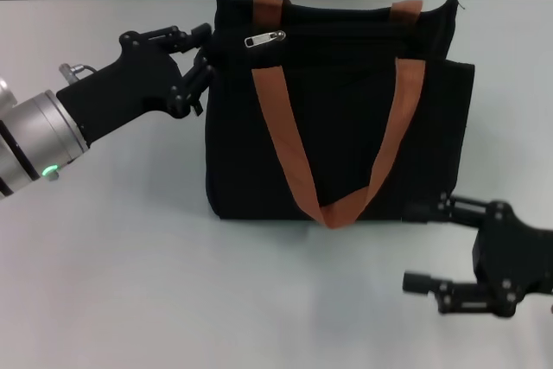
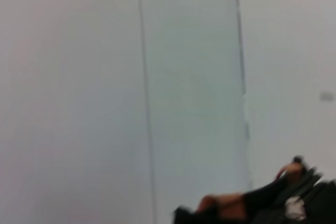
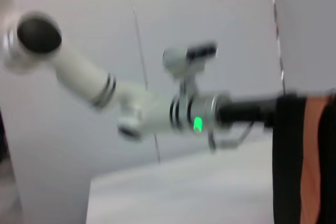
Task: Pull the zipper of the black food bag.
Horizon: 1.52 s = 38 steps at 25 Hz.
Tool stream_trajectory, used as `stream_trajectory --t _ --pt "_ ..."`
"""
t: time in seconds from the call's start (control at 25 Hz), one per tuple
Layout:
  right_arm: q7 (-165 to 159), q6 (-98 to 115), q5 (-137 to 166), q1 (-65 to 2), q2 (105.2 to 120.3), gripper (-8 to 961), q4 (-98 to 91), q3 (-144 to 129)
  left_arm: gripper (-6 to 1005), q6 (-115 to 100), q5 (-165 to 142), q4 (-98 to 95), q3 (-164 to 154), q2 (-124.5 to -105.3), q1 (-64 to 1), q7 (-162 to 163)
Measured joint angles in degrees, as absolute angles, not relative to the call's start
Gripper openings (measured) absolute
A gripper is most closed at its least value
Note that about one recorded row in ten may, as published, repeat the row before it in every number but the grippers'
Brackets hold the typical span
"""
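Head view shows the bag (image 1: pixel 346 127) standing upright on the pale surface (image 1: pixel 130 283), toward the far middle, with its broad side facing the camera. Two orange-brown straps (image 1: pixel 333 205) run down that face and meet in a loop near the bottom edge. The zipper (image 1: pixel 264 39) sits on the zip line along the upper edge, close to the bag's left end, its silver tab lying flat and pointing toward the left.

At the bag's upper left corner, the left claw (image 1: pixel 204 62) has its dark fingers touching or pressed against the side fabric; whether they pinch the cloth or merely rest there cannot be told. It is near the zipper but apart from it.

Low on the right, the right claw (image 1: pixel 428 244) lies on its side, well below the zipper. Its fingers are spread apart, the upper one reaching the bag's lower right corner, the lower one free over the surface, holding nothing.

Left wrist view catches only a strip of the bag, with strap and a silver glint, against a grey wall (image 2: pixel 105 77). Right wrist view shows the left arm (image 3: pixel 147 108) reaching to the bag's edge.
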State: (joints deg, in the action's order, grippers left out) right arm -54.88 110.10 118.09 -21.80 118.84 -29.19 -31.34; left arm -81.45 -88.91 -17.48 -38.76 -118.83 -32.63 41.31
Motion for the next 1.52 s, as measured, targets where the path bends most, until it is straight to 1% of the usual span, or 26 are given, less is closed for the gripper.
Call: stream_trajectory --t 0.2,0.24,0.28,0.32,0.48,0.6,1.04,1.12,1.16,1.36,1.48,1.52 --pt "-67.81 113.54 109.49 -23.82 118.36 800 -28.73 -31.28 209 -86.41 -89.02 -17.06 -38.85 -118.83 -32.29 42.01" --pt "-71.21 113.79 108.41 -24.70 118.10 800 -28.90 -31.28 161 -87.13 -89.07 -17.03 -38.91 -118.85 -32.26 42.02" --pt "-77.29 114.08 107.11 -26.31 117.53 800 -29.15 -31.28 113 -87.45 -89.11 -17.01 -38.96 -118.87 -32.25 42.00" --pt "-77.29 114.08 107.11 -26.31 117.53 800 -29.15 -31.28 65 -87.79 -89.15 -16.99 -39.03 -118.92 -32.20 41.90" --pt "-85.93 113.57 106.46 -29.56 116.65 800 -29.35 -30.89 45 -89.36 -89.01 -16.80 -39.13 -118.99 -31.39 40.47" --pt "-89.13 112.42 106.37 -31.62 116.28 800 -29.43 -30.66 31 -90.79 -88.88 -16.61 -38.97 -119.00 -30.57 38.59" --pt "-102.34 106.29 106.48 -38.51 115.69 801 -30.81 -31.20 27 -89.18 -88.71 -15.86 -38.59 -118.99 -30.85 38.63" --pt "-108.48 105.03 107.26 -40.72 115.10 800 -33.90 -32.57 27 -89.04 -88.68 -15.83 -38.43 -118.93 -31.01 39.69" --pt "-108.48 105.03 107.26 -40.72 115.10 799 -33.90 -32.57 27 -88.92 -88.67 -15.82 -38.42 -118.90 -31.10 40.34" --pt "-117.79 103.25 108.30 -44.10 113.73 795 -39.82 -39.35 28 -88.59 -88.66 -15.82 -38.40 -118.85 -31.49 42.52" --pt "-121.19 101.34 109.69 -46.01 113.32 792 -41.02 -41.27 28 -88.53 -88.60 -15.83 -38.40 -118.83 -31.60 43.02" --pt "-122.41 100.46 110.46 -46.74 113.27 766 -41.03 -41.46 28 -88.53 -88.60 -15.83 -38.40 -118.83 -31.60 43.02"
